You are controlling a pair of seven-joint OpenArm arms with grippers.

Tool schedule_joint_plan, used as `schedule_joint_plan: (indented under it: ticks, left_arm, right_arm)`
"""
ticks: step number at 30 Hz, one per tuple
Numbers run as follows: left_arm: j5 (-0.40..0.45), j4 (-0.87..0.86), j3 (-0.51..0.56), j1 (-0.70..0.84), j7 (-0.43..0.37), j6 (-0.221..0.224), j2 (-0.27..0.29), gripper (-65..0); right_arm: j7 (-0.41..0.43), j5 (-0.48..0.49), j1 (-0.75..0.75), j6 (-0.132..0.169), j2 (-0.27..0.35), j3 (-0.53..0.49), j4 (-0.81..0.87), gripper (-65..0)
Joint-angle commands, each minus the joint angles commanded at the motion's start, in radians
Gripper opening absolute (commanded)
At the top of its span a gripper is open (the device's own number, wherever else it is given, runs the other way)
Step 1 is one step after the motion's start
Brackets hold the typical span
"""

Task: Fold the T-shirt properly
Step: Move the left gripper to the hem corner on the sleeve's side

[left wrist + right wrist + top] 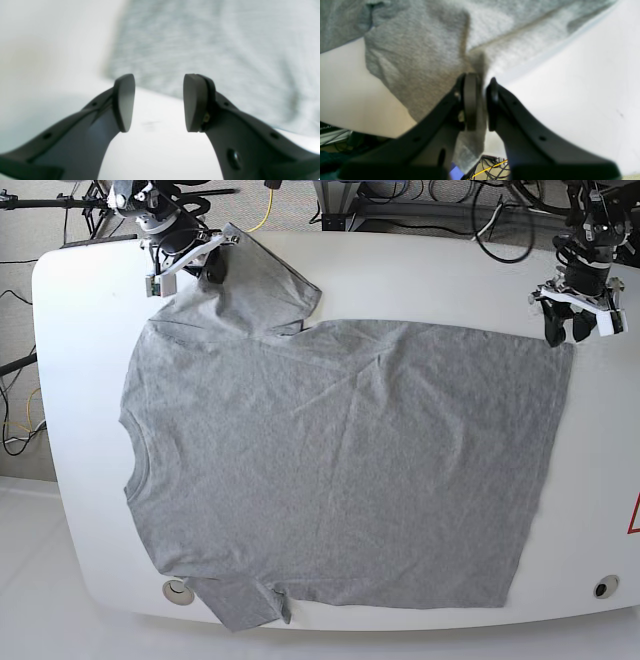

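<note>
Two arms: right fingers [480, 105] pinch T-shirt [340, 470] sleeve; left fingers [158, 102] apart.

T-shirt [340, 470]: heather-grey knit cloth, matt, soft, lightly creased; ribbed neck band. Bench [80, 340]: white, smooth, faint sheen. Left hand [158, 102]: dark matt plastic fingers, smooth flat pads [192, 102], small brass-coloured screw. Right hand [481, 105]: the same dark matt plastic, cloth pinched between its pads.

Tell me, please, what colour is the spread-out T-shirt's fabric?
Heather grey T-shirt, plain side up; base view shows it best.
</note>
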Motion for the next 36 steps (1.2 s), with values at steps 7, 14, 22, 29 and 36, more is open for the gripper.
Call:
schedule_joint_plan:
  ticks: [7, 14, 22, 29, 36]
  left_arm:
    - [-0.003, -0.008, 0.001, 0.011, 0.008, 0.0, 0.003, -33.7]
    - [-0.003, -0.024, -0.001, 0.003, 0.005, 0.007, 0.005, -36.8]
    - [-0.011, -0.077, -0.005, -0.025, 0.008, 0.004, -0.001, -36.2]
    - [0.0, -0.139, -0.002, -0.061, 0.017, 0.005, -0.014, -34.6]
    - [-0.013, -0.198, 0.001, -0.124, 0.043, 0.011, -0.034, -35.0]
  right_arm:
    - [0.001, -0.001, -0.001, 0.005, 0.001, -0.002, -0.005, -59.6]
    - [0.002, -0.002, -0.003, 0.008, 0.0, -0.004, -0.01, -62.2]
    - [0.004, -0.001, -0.003, 0.011, 0.002, -0.005, -0.012, -65.0]
    - [0.005, -0.003, 0.002, 0.009, 0.001, -0.007, -0.012, -65.0]
    - [0.01, -0.006, 0.001, 0.005, -0.002, -0.008, -0.011, -65.0]
